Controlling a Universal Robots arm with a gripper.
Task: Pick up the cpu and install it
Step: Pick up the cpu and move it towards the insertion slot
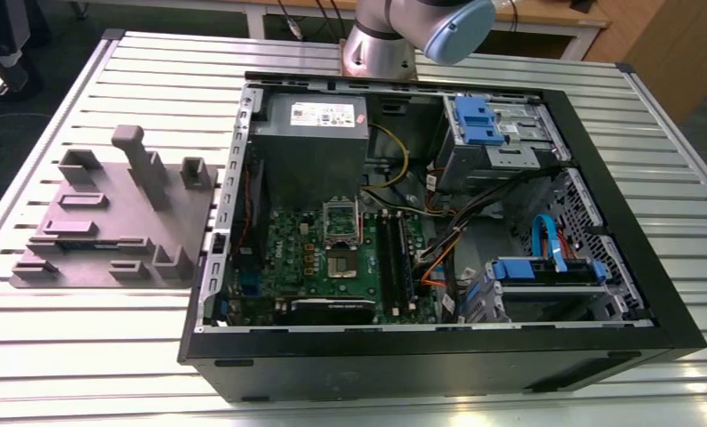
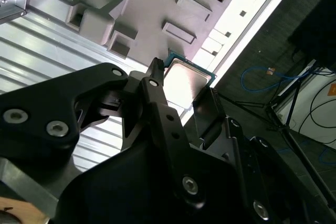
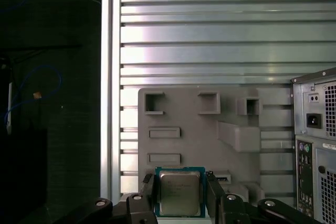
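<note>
pincer (image 3: 179, 178): closed on the cpu (image 3: 179, 195), fingers (image 3: 148, 187) on two opposite rims so it hangs flat for seating | cpu: aloft over grey fixture plate (image 3: 184, 114), near an edge of the counter (image 3: 210, 24) | open computer case (image 1: 448, 374) beside plate

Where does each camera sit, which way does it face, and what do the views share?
Exterior view: off the arm, raised, looking down on the table, open computer case and grey fixture plate; the arm's base shows at the far edge.
First wrist view: on the wrist, looking down past the gripper, shut on the cpu, onto plate and table.
Second wrist view: on the wrist, looking obliquely along the fingers at the cpu, plate beyond.
Shared: all three show the fixture plate; both wrist views show the held cpu.
</note>
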